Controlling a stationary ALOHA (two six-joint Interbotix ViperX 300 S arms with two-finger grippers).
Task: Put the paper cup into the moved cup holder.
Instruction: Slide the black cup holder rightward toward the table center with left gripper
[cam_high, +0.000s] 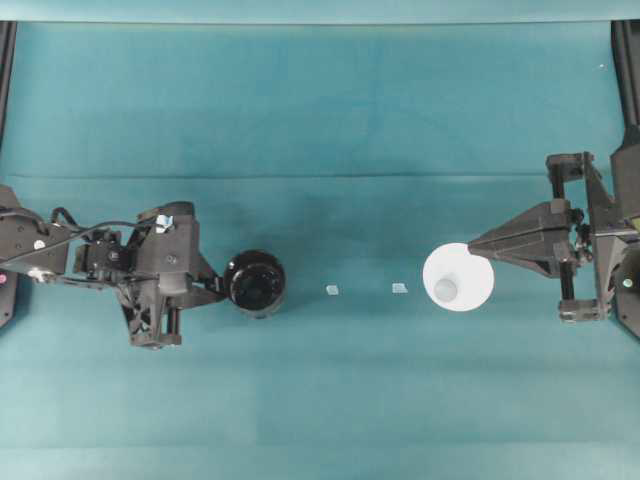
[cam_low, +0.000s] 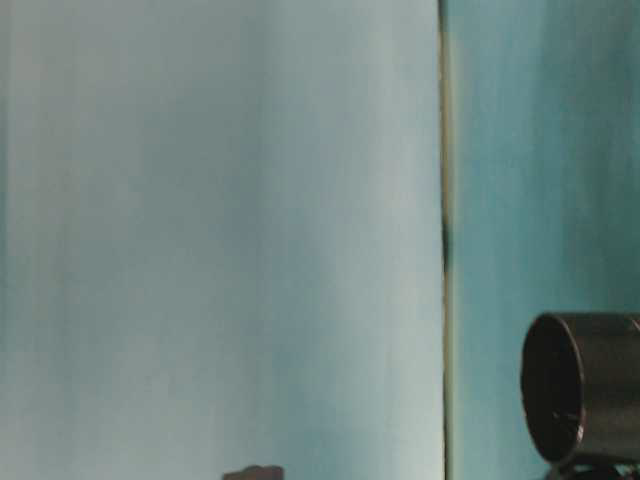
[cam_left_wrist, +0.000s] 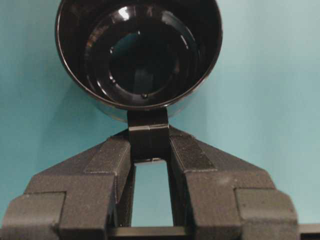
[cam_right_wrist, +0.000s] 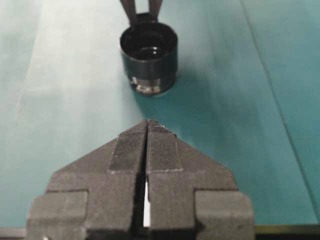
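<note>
1. The right gripper (cam_high: 483, 243) has its jaws pressed together; a thin white sliver shows between them in the right wrist view, and overhead its tip appears at the rim of the paper cup (cam_high: 458, 277). It holds nothing and hovers well above the cup.
2. The cup stands upright on the cloth, axis vertical, at the right arm's end of the table.
3. The cup holder (cam_high: 254, 283) lies straight across from the cup, mouth up, well apart. The holder's carry runs along that one line, toward the right arm.
4. The left gripper (cam_left_wrist: 150, 142) clamps the holder's side tab (cam_left_wrist: 148, 136), moving it.
5. Two small pale markers (cam_high: 333, 290) lie between cup and holder.
6. The teal cloth (cam_high: 320, 100) is flat, with open room all around.
</note>
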